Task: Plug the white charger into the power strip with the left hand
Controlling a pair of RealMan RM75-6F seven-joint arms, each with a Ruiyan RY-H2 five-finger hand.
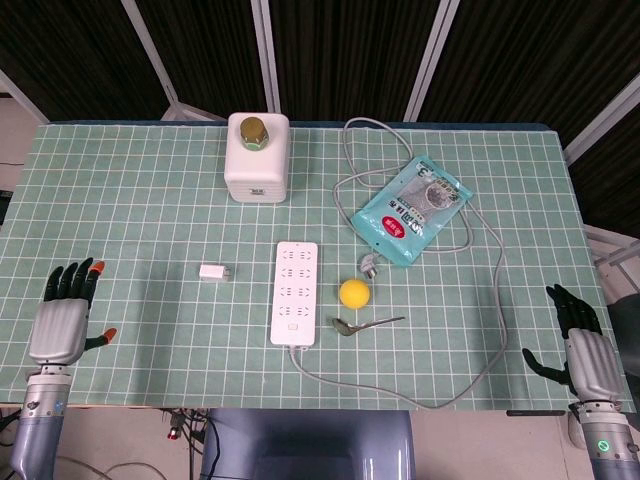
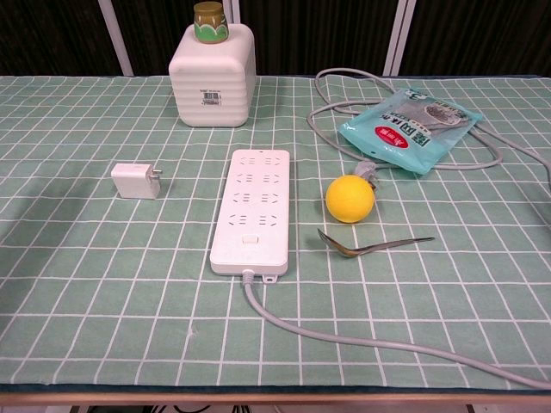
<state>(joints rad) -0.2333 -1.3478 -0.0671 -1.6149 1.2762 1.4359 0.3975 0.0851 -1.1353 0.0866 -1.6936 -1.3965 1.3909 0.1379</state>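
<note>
Small white cube charger [image 2: 135, 181] lying on the green gridded tabletop [image 1: 150, 210], prongs toward the long white power strip [image 2: 251, 210], just left of it, apart. Left hand [image 1: 65, 315] low at the near left edge, fingers spread, holding nothing. Right hand [image 1: 582, 345] at the near right edge, likewise spread and empty. Yellow ball [image 2: 349, 199] right of the strip, metal spoon [image 2: 372, 246] beside it.

Dark panels [image 1: 330, 40] behind green-checked table [image 1: 150, 200]

Bare cloth lies between the left hand [image 1: 62, 320] and the white charger [image 1: 213, 272], nothing intervening.
</note>
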